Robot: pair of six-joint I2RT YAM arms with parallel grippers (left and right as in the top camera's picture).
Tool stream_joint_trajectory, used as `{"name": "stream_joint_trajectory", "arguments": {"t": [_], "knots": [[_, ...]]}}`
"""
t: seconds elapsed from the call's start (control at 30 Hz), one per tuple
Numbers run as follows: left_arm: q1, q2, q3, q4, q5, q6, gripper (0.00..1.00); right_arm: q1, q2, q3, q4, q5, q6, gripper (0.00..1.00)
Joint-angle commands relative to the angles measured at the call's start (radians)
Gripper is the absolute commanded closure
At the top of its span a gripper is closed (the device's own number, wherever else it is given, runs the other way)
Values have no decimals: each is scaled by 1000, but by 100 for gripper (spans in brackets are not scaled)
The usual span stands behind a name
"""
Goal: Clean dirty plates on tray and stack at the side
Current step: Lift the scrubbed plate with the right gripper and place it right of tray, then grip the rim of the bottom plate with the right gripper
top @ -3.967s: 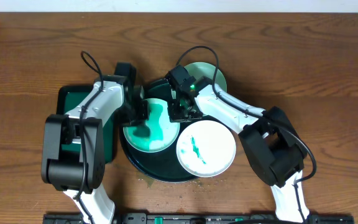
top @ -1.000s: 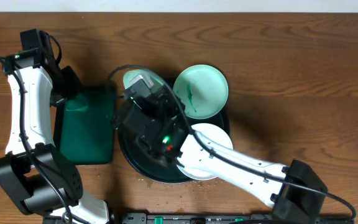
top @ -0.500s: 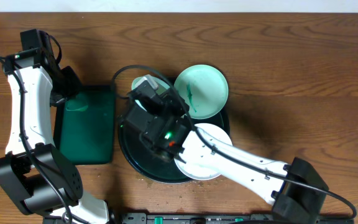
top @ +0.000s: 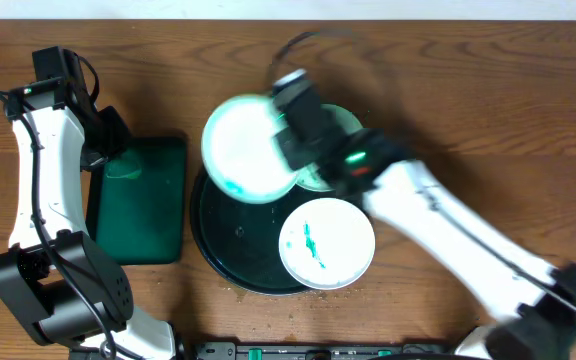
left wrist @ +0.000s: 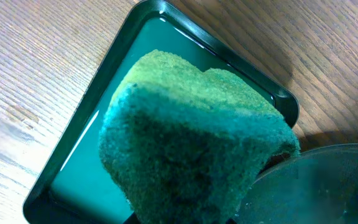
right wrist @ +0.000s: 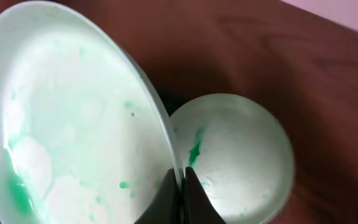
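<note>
The large round black tray sits at the table's middle. My right gripper is shut on the rim of a pale plate with faint teal smears and holds it lifted over the tray's far edge; the wrist view shows the rim pinched between the fingers. A second mint plate lies behind it, mostly hidden, with a green smear. A third white plate with a teal streak rests on the tray's right rim. My left gripper holds a green sponge over the rectangular green tray.
A rectangular dark green tray lies left of the black tray and shows in the left wrist view. Crumbs lie on the wood by the black tray's near edge. Bare brown wood runs along the back and right.
My right arm has swung up and right, lifting the plate off the tray toward the far side. The left arm with the sponge has stayed by the green tray.
</note>
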Motion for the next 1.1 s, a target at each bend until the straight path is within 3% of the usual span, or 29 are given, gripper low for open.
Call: {"name": "stream_joint_trajectory", "arguments": {"t": [0.0,0.2,0.47,0.7,1.07], "knots": [[3,1,13,-5,-10,13,93,-156,-105,3,-33,-266,108,99],[3,1,13,-5,-10,13,92,-507,-198,3,-209,-434,172,99],[3,1,13,-5,-10,13,93,-828,-171,-51,-428,-323,171,99],[3,1,13,-5,-10,13,93,-887,-165,-296,-280,-242,142,99],[3,1,13,-5,-10,13,93,-886,-165,-660,94,-301,31,99]]}}
